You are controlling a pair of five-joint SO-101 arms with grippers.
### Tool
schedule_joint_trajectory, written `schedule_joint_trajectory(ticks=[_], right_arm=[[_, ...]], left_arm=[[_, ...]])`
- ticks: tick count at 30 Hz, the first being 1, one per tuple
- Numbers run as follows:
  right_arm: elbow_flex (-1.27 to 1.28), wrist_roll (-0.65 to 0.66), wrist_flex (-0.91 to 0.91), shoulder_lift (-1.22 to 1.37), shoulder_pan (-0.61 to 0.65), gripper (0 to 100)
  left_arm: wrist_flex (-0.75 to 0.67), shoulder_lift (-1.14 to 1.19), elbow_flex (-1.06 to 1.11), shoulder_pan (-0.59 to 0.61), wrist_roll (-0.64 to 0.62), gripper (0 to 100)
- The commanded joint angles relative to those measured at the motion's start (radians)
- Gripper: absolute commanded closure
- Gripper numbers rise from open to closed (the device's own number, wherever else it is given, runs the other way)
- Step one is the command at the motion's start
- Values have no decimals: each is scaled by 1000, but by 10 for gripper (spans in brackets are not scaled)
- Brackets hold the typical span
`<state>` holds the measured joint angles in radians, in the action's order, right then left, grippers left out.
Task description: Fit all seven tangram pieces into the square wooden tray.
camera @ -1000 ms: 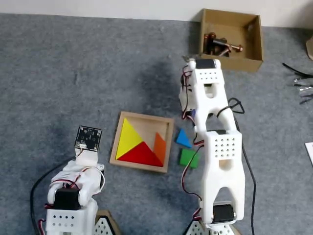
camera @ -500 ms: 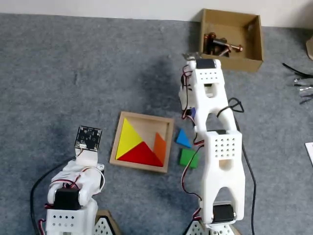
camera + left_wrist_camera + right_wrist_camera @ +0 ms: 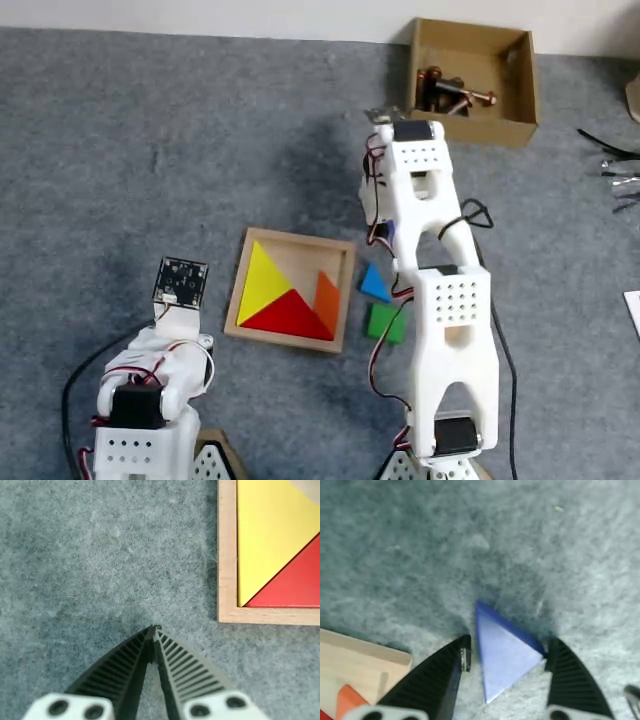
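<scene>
Blue triangle lies unmoved on the surface just beside the tray; the right arm has edged slightly sideways, its end effector spread astride the piece, grasp judged imminent

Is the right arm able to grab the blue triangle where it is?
Probably yes. The right gripper is open, with one finger on each side of the blue triangle. The triangle lies flat on the carpet, and nothing sits between it and the fingers.
</scene>
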<state>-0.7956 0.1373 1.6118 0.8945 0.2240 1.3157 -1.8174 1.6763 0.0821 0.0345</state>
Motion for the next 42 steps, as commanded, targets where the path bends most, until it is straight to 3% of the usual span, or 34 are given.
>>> schedule_joint_trajectory(ticks=[1,42], right_arm=[[-10,12,-13,-82,15,803],[-76,11,107,-105,15,830]], left_arm=[[5,-5,19,10,9,995],[5,-5,19,10,9,995]])
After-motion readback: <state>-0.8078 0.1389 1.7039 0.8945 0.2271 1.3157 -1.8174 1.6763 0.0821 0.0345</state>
